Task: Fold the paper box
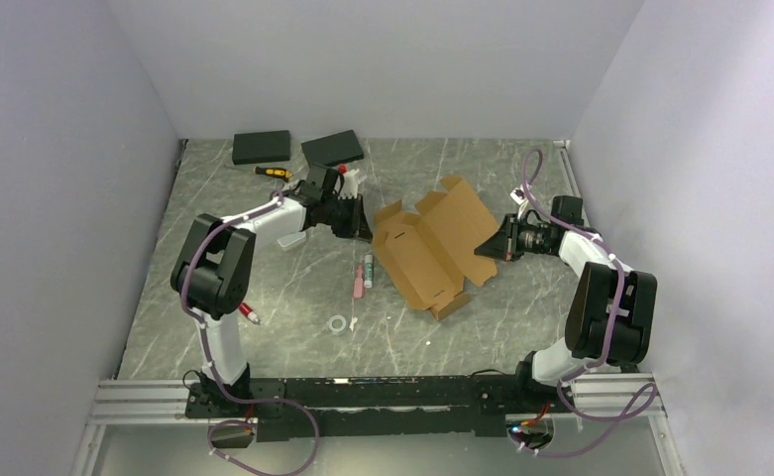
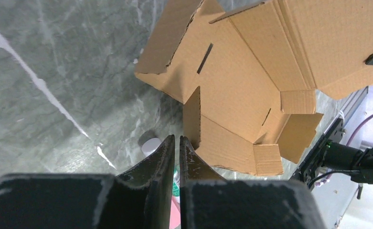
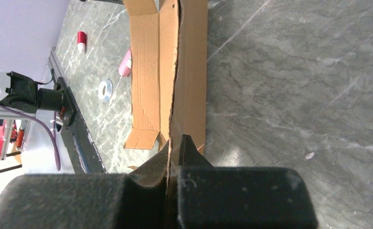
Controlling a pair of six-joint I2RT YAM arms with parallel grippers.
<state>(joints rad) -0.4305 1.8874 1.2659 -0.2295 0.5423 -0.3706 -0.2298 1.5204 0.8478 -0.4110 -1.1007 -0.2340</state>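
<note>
One tug could have torn the paper box (image 1: 427,248): right gripper (image 3: 175,140) clamped on its edge, left gripper (image 2: 177,139) nearly together, hold unclear.

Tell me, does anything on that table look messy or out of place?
Nothing looks spilled or broken. The brown corrugated cardboard box lies skewed and half-folded, its right side raised off the grey marbled table. Loose bits sit left of it: a pink tube, a white ring and a yellow-handled tool.
</note>
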